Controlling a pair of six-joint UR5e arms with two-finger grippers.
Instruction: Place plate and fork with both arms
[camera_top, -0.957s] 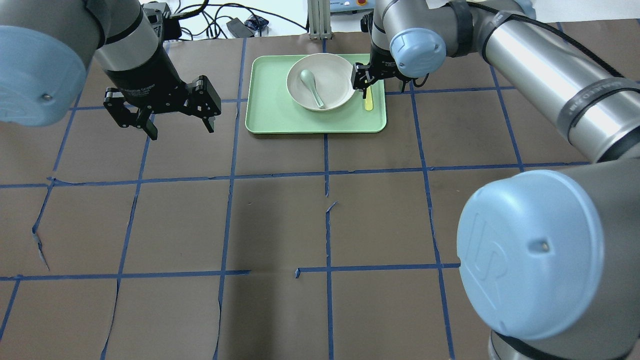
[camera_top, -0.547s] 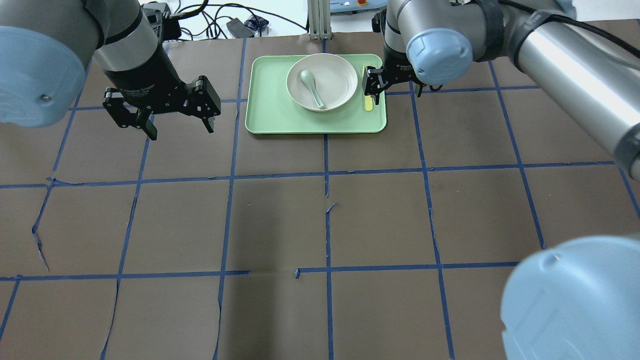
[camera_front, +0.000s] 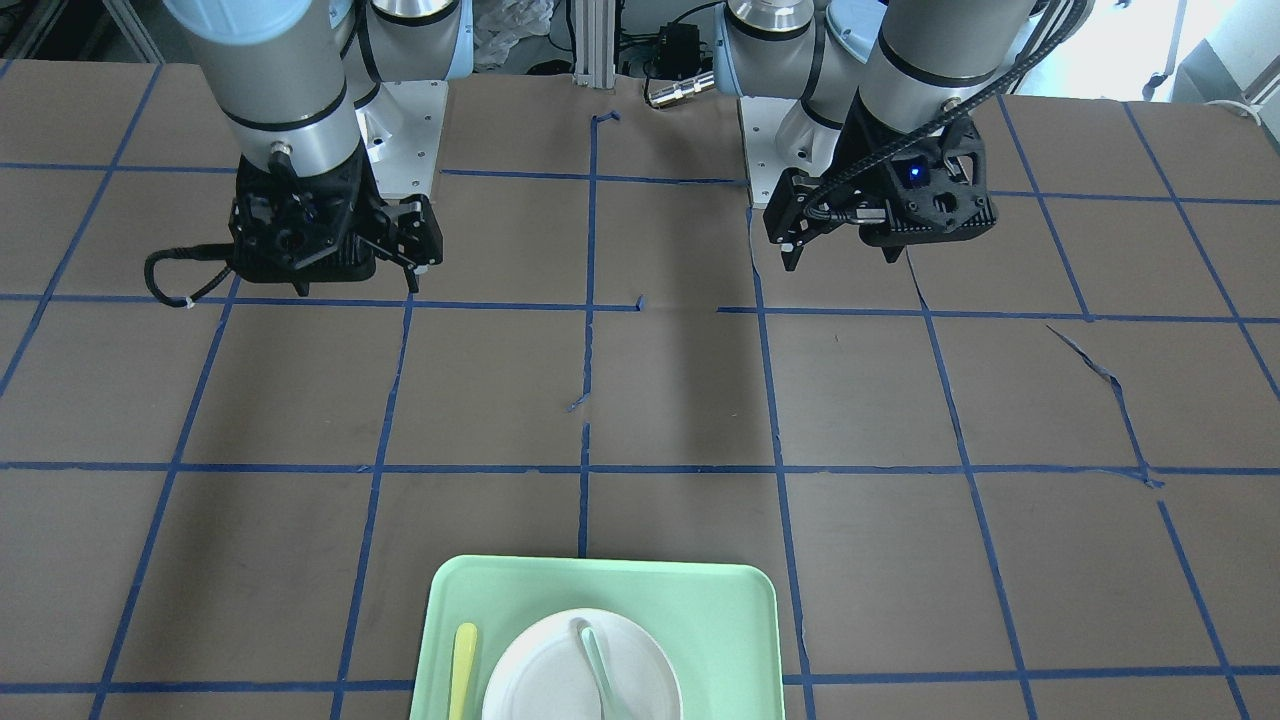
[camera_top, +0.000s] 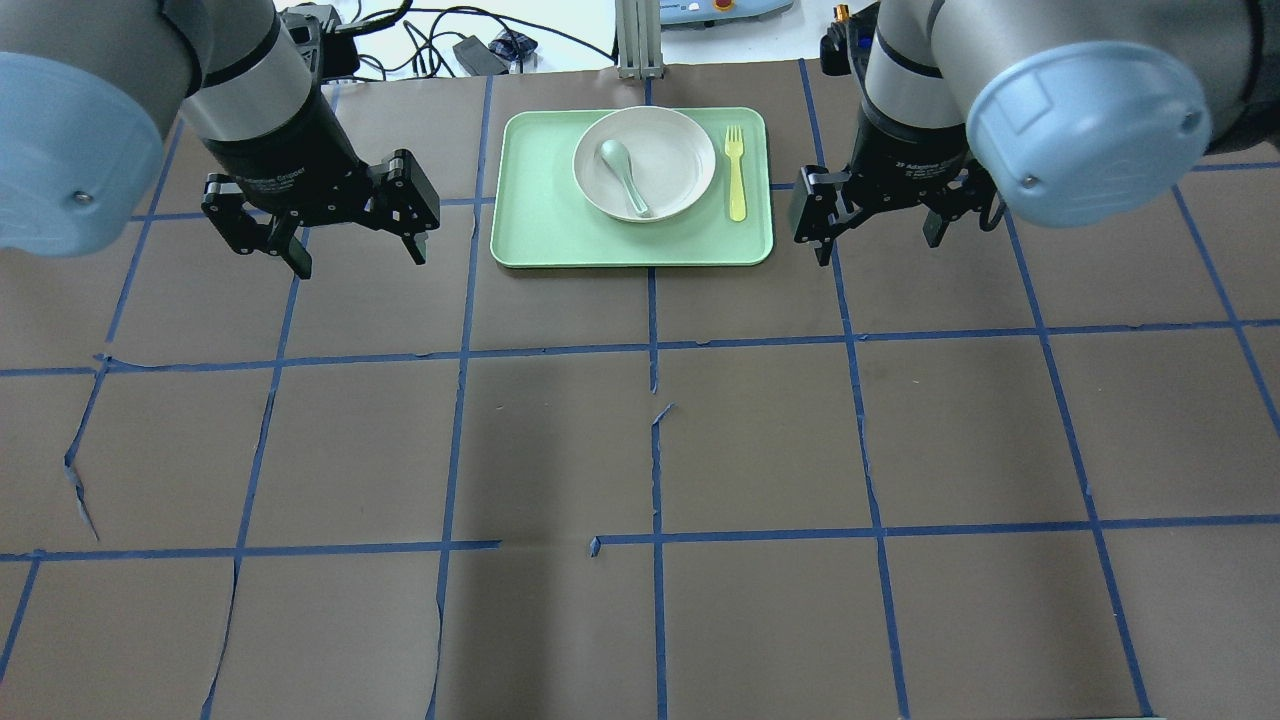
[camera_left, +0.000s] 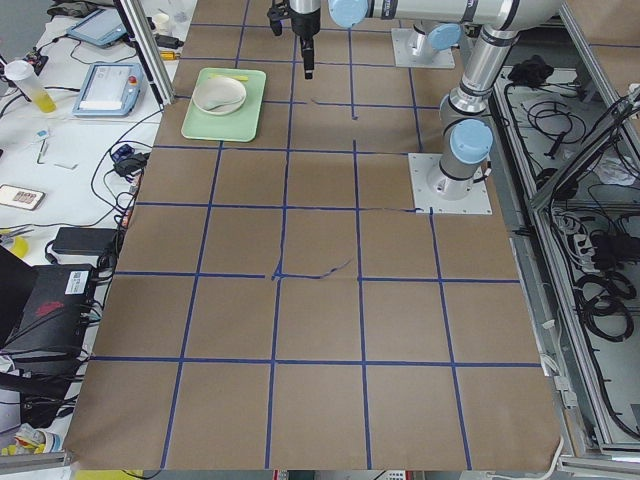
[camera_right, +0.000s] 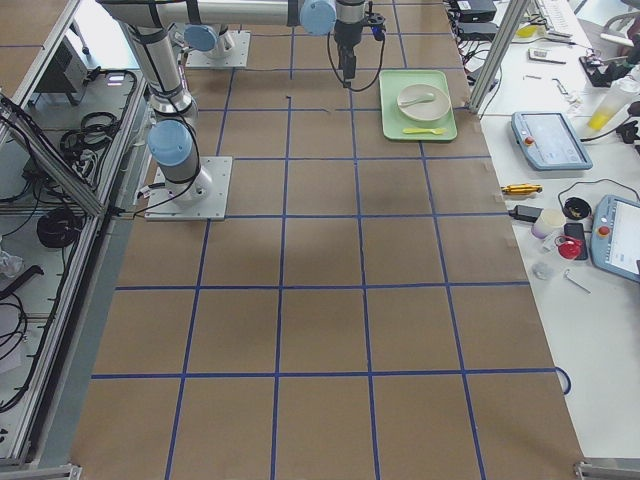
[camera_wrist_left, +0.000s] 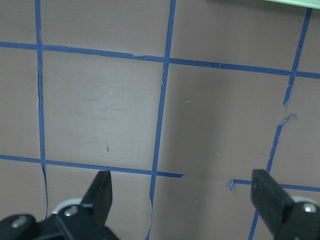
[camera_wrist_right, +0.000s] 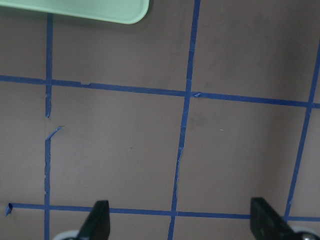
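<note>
While hanging above the brown tabletop (camera_top: 760, 440) to the left of the mint-green tray (camera_top: 540, 225), showing the left gripper (camera_top: 360, 248) with fingers spread wide, grasping nothing. Hovering just off the tray's right edge, the right gripper (camera_top: 878, 238), likewise gaping and empty, looking down on bare blue-taped grid in its wrist view. Sitting on the tray toward its far side, the white plate (camera_top: 672, 130), carrying a pale grey-green spoon (camera_top: 622, 172). Lying flat on the tray just right of the plate, apart from its rim, the yellow fork (camera_top: 736, 175), tines pointing away from the robot. Showing in white on each black wrist body, fine print too small to make out.
</note>
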